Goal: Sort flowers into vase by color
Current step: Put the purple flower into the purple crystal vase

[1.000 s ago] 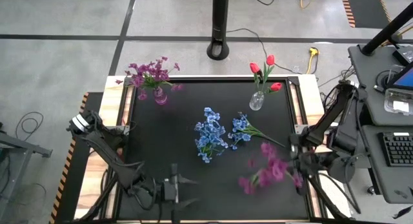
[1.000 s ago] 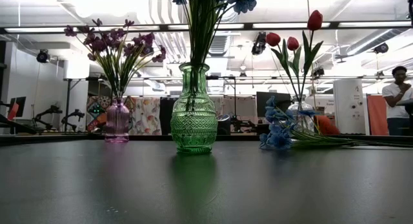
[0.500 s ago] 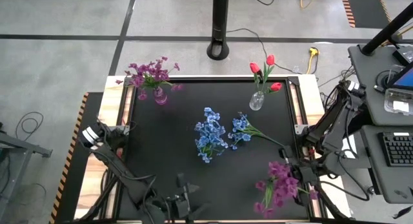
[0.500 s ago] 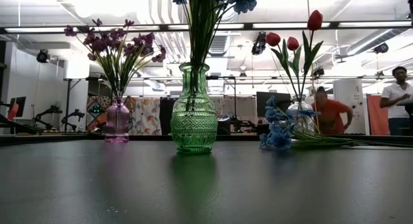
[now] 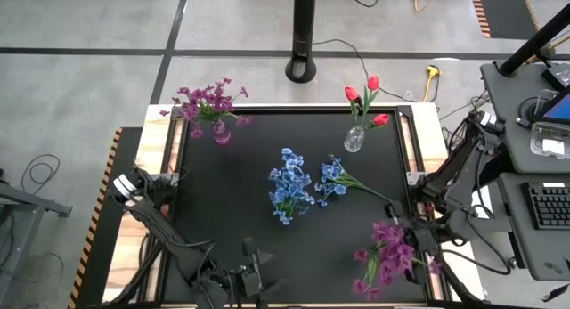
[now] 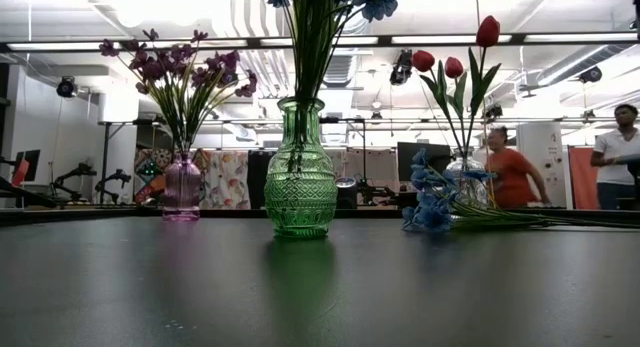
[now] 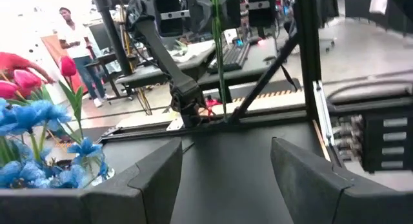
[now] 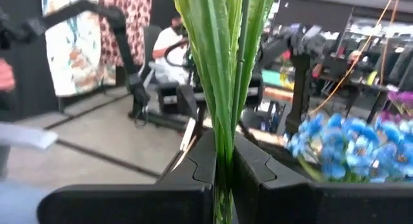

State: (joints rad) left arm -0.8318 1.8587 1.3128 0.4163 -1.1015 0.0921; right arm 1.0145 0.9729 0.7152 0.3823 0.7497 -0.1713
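Here the purple-magenta flower bunch (image 5: 385, 254) sits in the right gripper (image 5: 419, 248), near the table's front right corner. In the right wrist view the two dark fingers (image 8: 206, 161) are pressed together on the bunch's green stems (image 8: 222, 88), which rise upright between them, so the jaws are closed on the bunch. Its blossoms spread toward the front edge of the black table (image 5: 223, 193).

A loose blue flower cluster (image 5: 337, 180) lies flat on the table just right of centre, its stem running toward the right. Just beside it, blue blossoms (image 5: 289, 184) stand in the green glass vase (image 6: 300, 172) at mid-table. More purple-magenta flowers (image 5: 207, 102) stand in the small pink vase (image 5: 221, 131) at the back left corner. Red tulip-like buds (image 5: 365, 97) stand in the clear vase (image 5: 354, 140) at the back right.

The left gripper (image 5: 252, 275) hovers over the front edge of the table, left of centre, well apart from every flower. Its fingers (image 7: 158, 179) stand apart with only bare table between them, holding nothing.

Beyond the table, the low view shows a person in an orange top (image 6: 508, 177) and another in a white shirt (image 6: 620, 157) in the room.
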